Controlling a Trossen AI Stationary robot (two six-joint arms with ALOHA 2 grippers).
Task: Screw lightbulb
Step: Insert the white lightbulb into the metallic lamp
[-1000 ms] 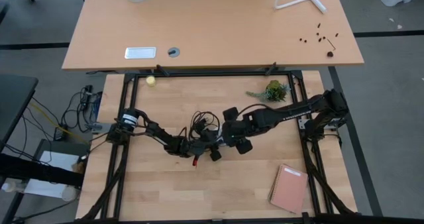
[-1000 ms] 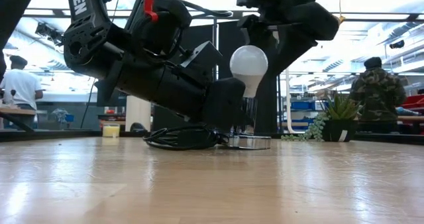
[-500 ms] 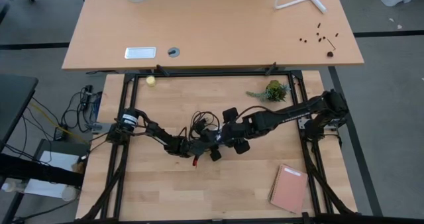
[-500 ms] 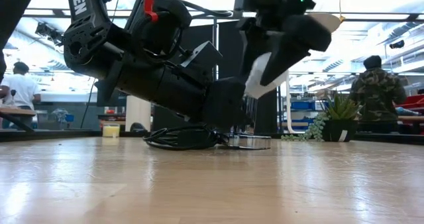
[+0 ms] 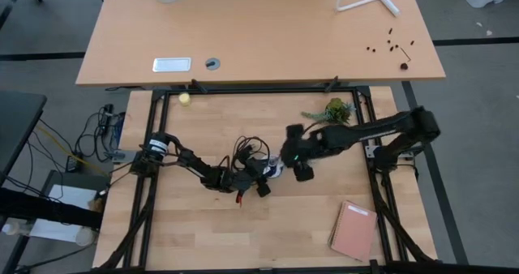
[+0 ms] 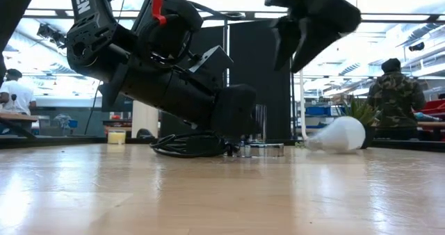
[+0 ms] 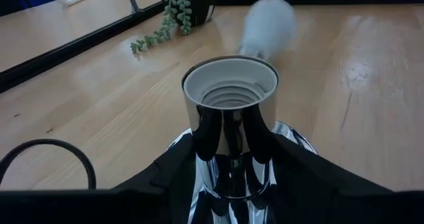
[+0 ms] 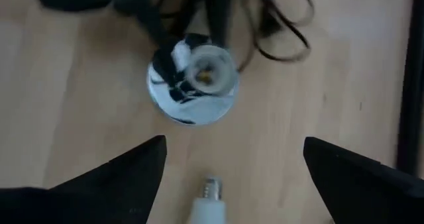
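Observation:
The white lightbulb (image 6: 338,135) lies on its side on the table, its screw base (image 8: 211,184) toward the socket; it shows blurred in the left wrist view (image 7: 268,25). The silver socket (image 7: 230,85) stands upright on its round disc (image 6: 261,149), its threaded mouth empty. My left gripper (image 5: 263,175) is shut on the socket. My right gripper (image 6: 306,37) hangs open and empty above the table, over the bulb and socket (image 8: 192,78). My left gripper pinches the socket's shiny neck (image 7: 232,164) between its two fingers, below the threaded mouth. The fingers come in low, from the table's left side. The socket stands upright with its disc on the table.
A coil of black cord (image 5: 247,151) lies by the socket. A small potted plant (image 5: 336,110) stands at the far right, a pinkish notebook (image 5: 354,229) lies near right, and a yellowish candle stands far left. People stand in the room beyond (image 6: 393,99).
The bulb stood upright on the socket, tipped over in my right gripper, then fell and now lies on the table beside the socket. My right gripper has let it go and has moved up and toward the table's right edge. My left gripper has kept still.

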